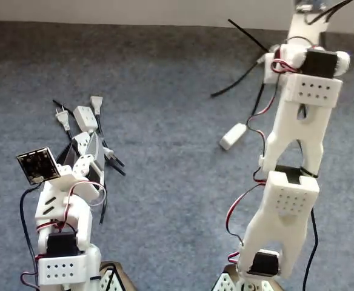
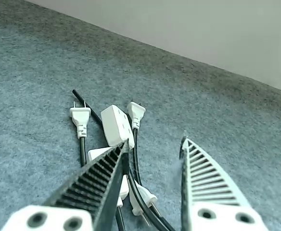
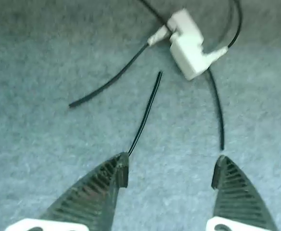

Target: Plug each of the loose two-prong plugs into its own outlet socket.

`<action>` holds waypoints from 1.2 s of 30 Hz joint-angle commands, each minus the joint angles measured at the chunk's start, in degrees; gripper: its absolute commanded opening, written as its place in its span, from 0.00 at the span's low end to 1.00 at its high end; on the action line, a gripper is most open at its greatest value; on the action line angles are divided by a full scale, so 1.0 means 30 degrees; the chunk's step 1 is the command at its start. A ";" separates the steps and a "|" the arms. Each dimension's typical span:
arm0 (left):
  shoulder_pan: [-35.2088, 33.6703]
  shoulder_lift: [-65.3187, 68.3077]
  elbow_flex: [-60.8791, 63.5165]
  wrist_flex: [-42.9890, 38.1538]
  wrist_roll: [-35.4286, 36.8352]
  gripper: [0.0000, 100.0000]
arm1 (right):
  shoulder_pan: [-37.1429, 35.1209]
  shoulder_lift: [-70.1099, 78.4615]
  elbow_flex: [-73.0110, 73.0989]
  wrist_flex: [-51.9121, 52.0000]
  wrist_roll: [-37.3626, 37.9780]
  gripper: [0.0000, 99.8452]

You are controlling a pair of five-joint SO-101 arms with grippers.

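Two-prong plug [image 2: 80, 119] beside outlet socket [image 2: 115, 124], prongs away from left gripper [image 2: 155, 143]

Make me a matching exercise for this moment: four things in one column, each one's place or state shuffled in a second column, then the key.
Things
1. left gripper
2. right gripper
3. white outlet block
4. loose plug

Place or state
A. lies on the carpet with both prongs bare, in no socket
B. open over bare carpet, a black cord ending near one fingertip
C. open, right by the white outlet block
D. lies flat with a white plug on either side

Pairs: 1-C, 2-B, 3-D, 4-A
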 commanded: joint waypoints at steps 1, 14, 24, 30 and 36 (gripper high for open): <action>0.0308 -0.0220 0.0308 -0.0029 -0.0029 0.19 | -0.1011 -0.2037 0.4147 0.0718 -0.1670 0.27; 0.0308 -0.0220 0.0308 -0.0029 -0.0029 0.19 | -0.3502 -0.1099 0.7985 0.0190 -0.6447 0.27; 0.0278 -0.0220 0.0308 -0.0029 -0.0029 0.19 | -0.3531 0.2857 0.7897 -0.2359 -0.7326 0.27; 0.0278 -0.0220 0.0308 -0.0029 -0.0029 0.19 | -0.2652 0.3238 0.8454 -0.2154 -0.7209 0.27; 0.0278 -0.0220 0.0308 -0.0029 -0.0029 0.19 | -0.0835 0.4176 0.9890 -0.1538 -0.6476 0.27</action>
